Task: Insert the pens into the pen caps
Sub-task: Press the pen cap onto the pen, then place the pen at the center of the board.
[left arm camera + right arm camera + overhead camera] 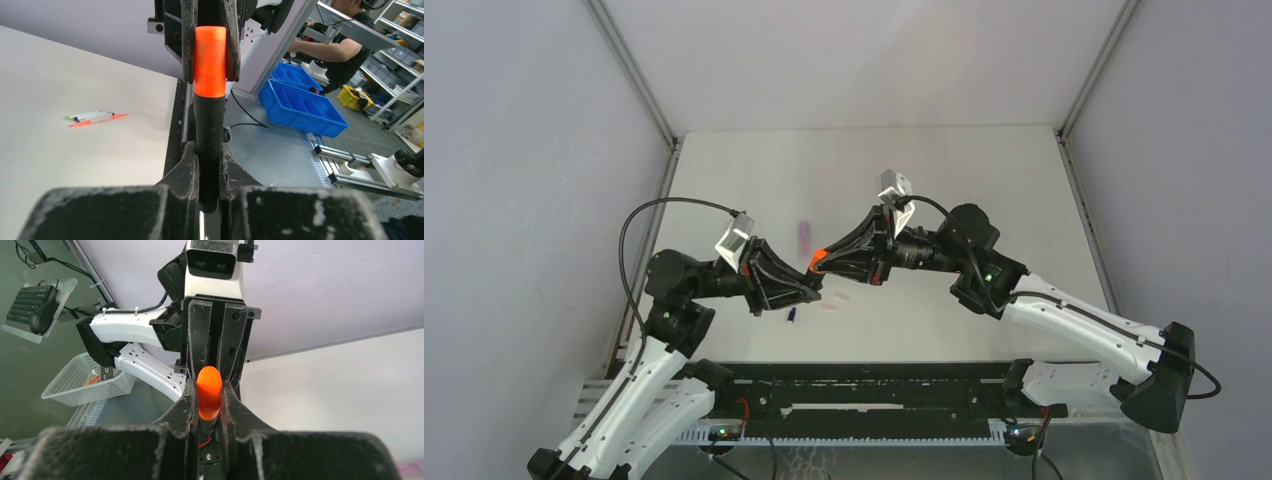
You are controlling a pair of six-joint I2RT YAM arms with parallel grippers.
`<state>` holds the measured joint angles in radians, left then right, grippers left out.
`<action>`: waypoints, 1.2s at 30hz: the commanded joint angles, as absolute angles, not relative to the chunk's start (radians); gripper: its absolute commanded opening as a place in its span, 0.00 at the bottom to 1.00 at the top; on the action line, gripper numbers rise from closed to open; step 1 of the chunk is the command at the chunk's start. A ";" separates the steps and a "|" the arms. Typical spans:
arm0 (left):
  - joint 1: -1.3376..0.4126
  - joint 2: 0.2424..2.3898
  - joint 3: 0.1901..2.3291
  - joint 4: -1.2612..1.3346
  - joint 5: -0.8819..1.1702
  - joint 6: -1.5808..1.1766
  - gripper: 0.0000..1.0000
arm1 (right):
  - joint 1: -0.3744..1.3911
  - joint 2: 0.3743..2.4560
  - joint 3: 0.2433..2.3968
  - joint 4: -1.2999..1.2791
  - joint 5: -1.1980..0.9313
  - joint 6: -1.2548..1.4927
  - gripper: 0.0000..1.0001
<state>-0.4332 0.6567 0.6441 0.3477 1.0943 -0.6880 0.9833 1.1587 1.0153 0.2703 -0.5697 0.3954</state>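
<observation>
My left gripper is shut on the lower body of the stubby black highlighter. My right gripper is shut on the bright orange cap, which sits over the highlighter's upper end. The two grippers meet tip to tip above the table's middle, left and right, with the orange cap between them. A lilac highlighter lies on the table behind them. A thin red pen and pale pens lie together on the table. A small dark blue piece lies below the left gripper.
The black rail runs along the table's near edge. Grey walls close in the table on three sides. Off the table are blue bins, a white mesh basket and a keyboard.
</observation>
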 commanded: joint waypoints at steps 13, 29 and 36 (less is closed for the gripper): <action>-0.411 0.583 0.757 0.286 0.770 -0.527 0.00 | 0.954 1.187 0.980 -0.215 -0.798 0.435 0.24; -0.412 0.524 0.663 0.082 0.711 -0.496 0.00 | 0.769 0.969 0.954 -0.297 -0.639 0.355 0.74; -0.406 0.710 0.757 -0.288 0.247 -0.443 0.00 | 0.747 0.935 0.901 -0.325 -0.483 0.372 0.74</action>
